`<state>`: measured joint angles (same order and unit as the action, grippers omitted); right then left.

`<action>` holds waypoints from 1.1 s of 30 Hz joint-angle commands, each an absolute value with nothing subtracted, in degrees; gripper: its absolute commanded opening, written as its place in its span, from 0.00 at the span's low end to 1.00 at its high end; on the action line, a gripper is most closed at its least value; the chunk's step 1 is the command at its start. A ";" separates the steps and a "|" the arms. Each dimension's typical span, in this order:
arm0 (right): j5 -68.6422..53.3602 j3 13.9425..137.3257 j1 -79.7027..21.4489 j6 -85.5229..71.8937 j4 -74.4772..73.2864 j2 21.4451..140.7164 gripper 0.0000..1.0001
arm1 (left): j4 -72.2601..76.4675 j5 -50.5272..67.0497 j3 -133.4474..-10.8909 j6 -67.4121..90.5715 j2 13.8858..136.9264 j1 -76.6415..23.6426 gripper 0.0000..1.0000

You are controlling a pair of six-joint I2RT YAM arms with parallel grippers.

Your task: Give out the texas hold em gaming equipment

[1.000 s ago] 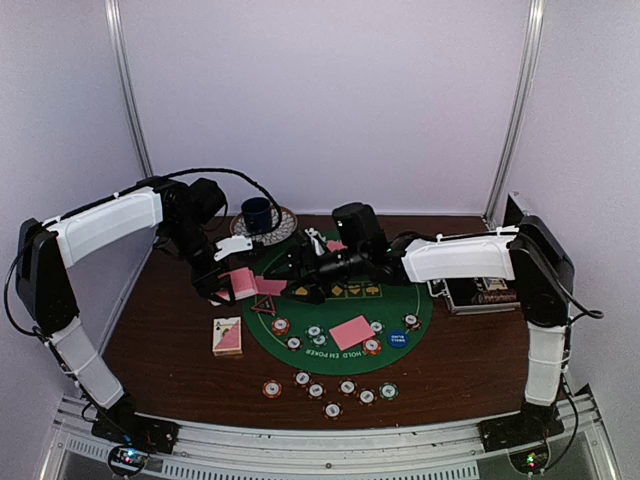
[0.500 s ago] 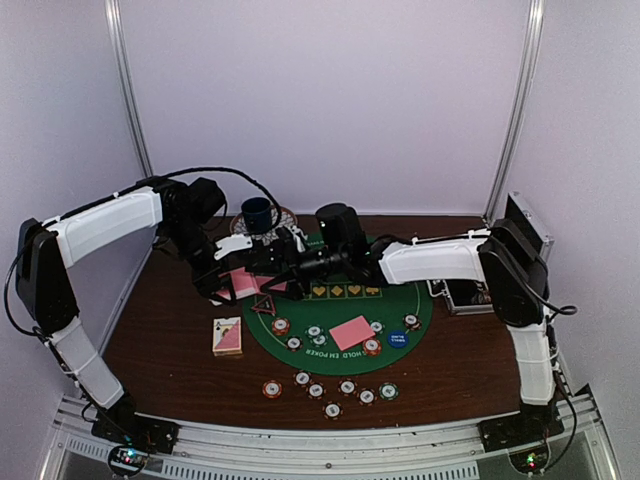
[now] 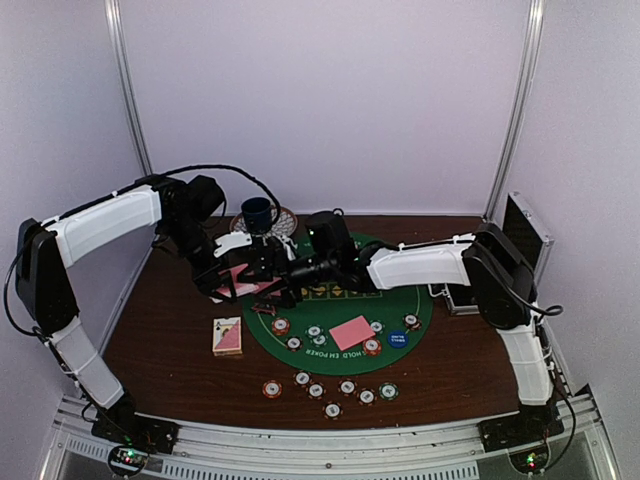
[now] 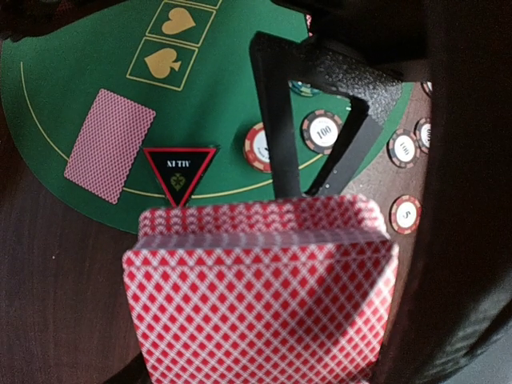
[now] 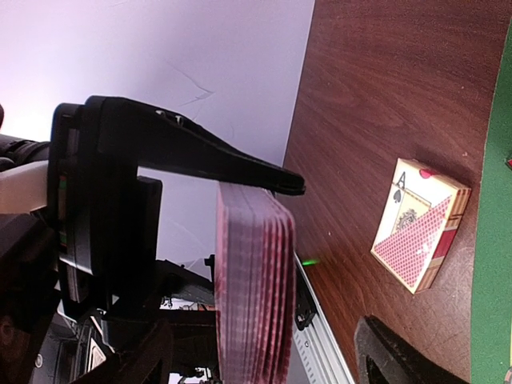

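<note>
My left gripper (image 3: 226,282) is shut on a deck of pink-backed playing cards (image 4: 260,296), held above the table's left side; its fingers are gripping the deck. My right gripper (image 5: 328,260) stands open, one finger (image 5: 200,152) on each side of the deck's near end. A single card (image 4: 110,146) and the red-edged black triangle marker (image 4: 180,172) lie on the green mat (image 3: 420,310). Another card (image 3: 351,331), a blue disc (image 3: 398,338) and striped chips (image 3: 281,326) also lie on the mat.
A card box (image 3: 228,336) lies on the wood left of the mat. Several chips (image 3: 332,390) sit in a row near the front edge. A blue cup (image 3: 257,213) stands at the back, and the black case (image 3: 480,295) sits open at the right.
The right arm has reached further left across the mat, bringing its open fingers up to the deck. The left gripper has kept the deck almost still.
</note>
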<state>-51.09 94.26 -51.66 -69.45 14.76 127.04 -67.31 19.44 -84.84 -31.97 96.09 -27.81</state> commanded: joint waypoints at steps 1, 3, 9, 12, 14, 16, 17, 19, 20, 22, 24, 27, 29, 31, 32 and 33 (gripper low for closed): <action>-51.04 97.67 -51.69 -70.54 16.15 129.38 0.82 | -66.19 21.68 -86.82 -32.24 95.00 -27.86 0.00; -50.90 98.49 -51.68 -71.17 16.56 130.43 0.82 | -66.38 21.87 -86.98 -32.24 94.98 -27.86 0.00; -50.45 101.02 -51.68 -73.43 18.01 133.47 0.81 | -66.98 22.10 -87.34 -32.31 94.92 -27.86 0.00; -50.01 102.42 -51.72 -74.63 18.67 134.92 0.81 | -67.16 22.20 -87.45 -32.34 94.92 -27.86 0.00; -49.79 103.39 -51.68 -75.31 19.02 135.75 0.81 | -67.24 22.21 -87.51 -32.39 94.81 -27.86 0.00; -49.75 104.21 -51.70 -76.18 19.63 136.61 0.81 | -67.34 22.19 -87.54 -32.40 94.75 -27.86 0.00; -49.68 104.56 -51.74 -76.42 19.85 136.86 0.81 | -67.33 22.10 -87.58 -32.43 94.80 -27.86 0.00; -49.74 104.80 -51.68 -76.52 19.79 137.24 0.80 | -67.41 22.03 -87.63 -32.45 94.81 -27.86 0.00; -49.81 104.70 -51.68 -76.32 19.40 137.28 0.80 | -67.41 21.94 -87.63 -32.54 94.75 -27.86 0.00; -50.21 104.06 -51.47 -75.60 18.33 137.12 0.80 | -67.42 21.86 -87.56 -32.61 94.71 -27.86 0.00; -50.56 102.31 -51.06 -75.27 18.39 136.55 0.78 | -67.42 21.84 -87.48 -32.69 94.72 -27.86 0.00; -50.54 98.85 -49.98 -73.95 17.93 134.74 0.74 | -67.44 21.46 -87.29 -32.87 94.62 -27.86 0.00; -50.54 97.03 -49.33 -72.18 16.38 132.96 0.73 | -67.41 21.34 -87.28 -33.03 94.53 -27.86 0.00; -50.49 96.01 -48.76 -69.82 13.93 131.66 0.71 | -67.45 21.22 -87.43 -33.13 94.44 -27.86 0.00; -50.44 95.57 -48.59 -68.92 12.80 131.09 0.70 | -67.48 21.24 -87.49 -33.12 94.45 -27.86 0.00; -50.58 95.16 -48.46 -68.35 12.36 130.60 0.70 | -67.43 21.27 -87.49 -33.10 94.45 -27.86 0.00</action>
<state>-51.22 98.43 -50.11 -73.01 19.55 133.05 -67.81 19.94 -85.73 -32.05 96.12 -27.97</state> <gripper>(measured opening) 0.712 0.661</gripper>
